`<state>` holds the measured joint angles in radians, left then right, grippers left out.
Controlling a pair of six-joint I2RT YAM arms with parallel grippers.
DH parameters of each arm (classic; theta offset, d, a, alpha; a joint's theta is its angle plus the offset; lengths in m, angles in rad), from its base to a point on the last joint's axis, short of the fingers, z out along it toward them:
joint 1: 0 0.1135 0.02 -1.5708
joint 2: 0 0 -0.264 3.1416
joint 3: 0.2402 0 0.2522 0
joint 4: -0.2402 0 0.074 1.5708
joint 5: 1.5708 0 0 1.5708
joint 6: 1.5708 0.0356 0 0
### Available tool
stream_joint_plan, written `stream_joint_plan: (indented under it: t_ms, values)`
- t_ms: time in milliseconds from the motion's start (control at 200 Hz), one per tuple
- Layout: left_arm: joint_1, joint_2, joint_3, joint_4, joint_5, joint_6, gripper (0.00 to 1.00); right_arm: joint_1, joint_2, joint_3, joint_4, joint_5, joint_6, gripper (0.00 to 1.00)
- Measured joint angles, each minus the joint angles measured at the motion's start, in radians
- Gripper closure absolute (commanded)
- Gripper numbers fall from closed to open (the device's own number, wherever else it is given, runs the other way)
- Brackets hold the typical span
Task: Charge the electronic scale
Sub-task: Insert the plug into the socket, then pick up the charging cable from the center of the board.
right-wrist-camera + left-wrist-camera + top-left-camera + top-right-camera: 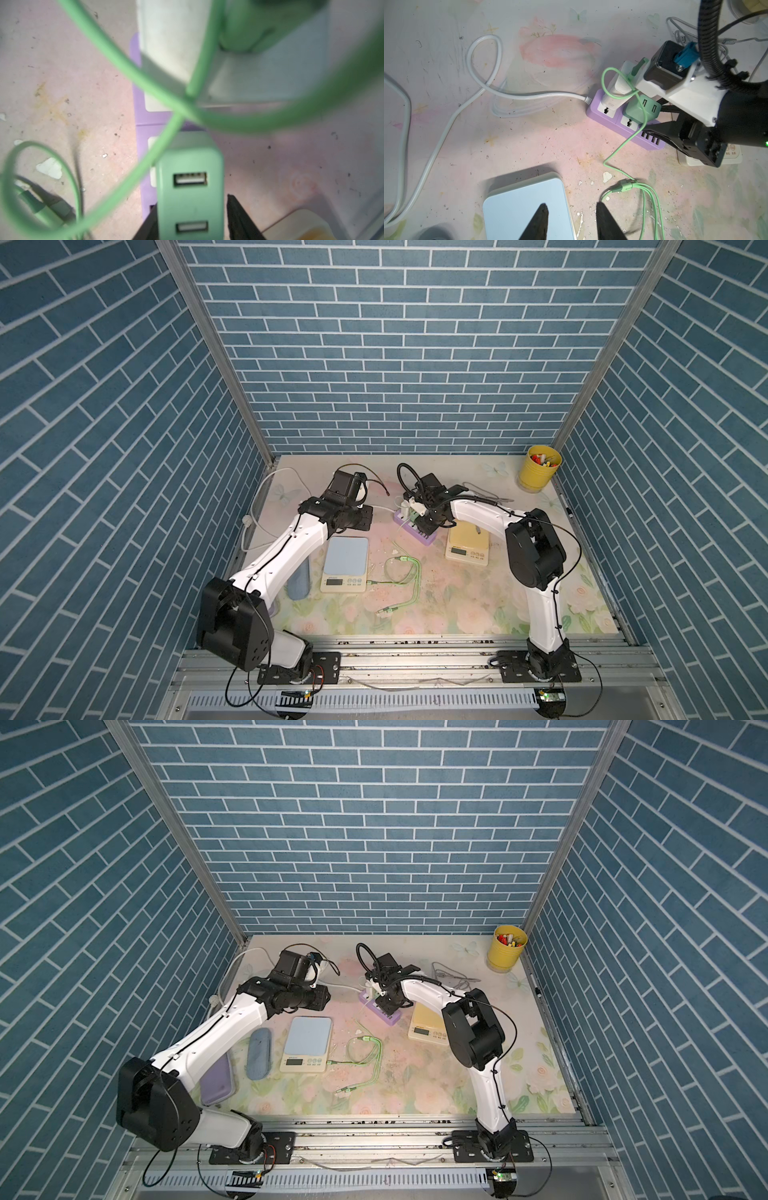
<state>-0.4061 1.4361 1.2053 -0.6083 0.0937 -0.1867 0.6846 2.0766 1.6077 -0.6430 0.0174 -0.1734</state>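
Though right fingers [239, 220] flank green charger [190, 187], looping green cable [124, 60] blurred

- Blue pouch [299, 583], at 9 o'clock of the blue-topped scale [347, 553]: far end hidden under the left arm [286, 547].
- Power strip [428, 539]: partly covered by the right arm [478, 512].
- Green cable [116, 56]: blurred loops near the right wrist lens.
- Scale display [335, 581]: digits too small to read.
- Yellow cup [536, 479], at 1 o'clock on the table [457, 605]: contents too small to name.

place: robot lab booth | cues: brick-print panels [399, 344], aluminium rail [415, 660] (floral mat [457, 605])
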Motion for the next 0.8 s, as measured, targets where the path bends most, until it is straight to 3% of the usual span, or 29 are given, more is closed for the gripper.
stream_joint_plan:
  t_ms: [200, 480, 605, 800]
  values:
    - [0.0, 0.0, 0.002, 0.005, 0.016, 0.001, 0.58, -0.009, -0.121, -0.04, -0.103, 0.04, 0.02, 0.43]
    - [-0.019, 0.033, 0.076, 0.005, 0.023, 0.023, 0.58, -0.14, -0.286, -0.006, -0.136, 0.048, 0.058, 0.39]
    - [-0.037, 0.053, 0.098, 0.005, 0.024, 0.034, 0.58, -0.217, -0.266, 0.014, -0.159, 0.09, 0.075, 0.41]
    - [-0.086, 0.125, 0.13, 0.008, 0.04, 0.054, 0.58, -0.451, -0.103, 0.113, -0.179, 0.095, 0.181, 0.43]
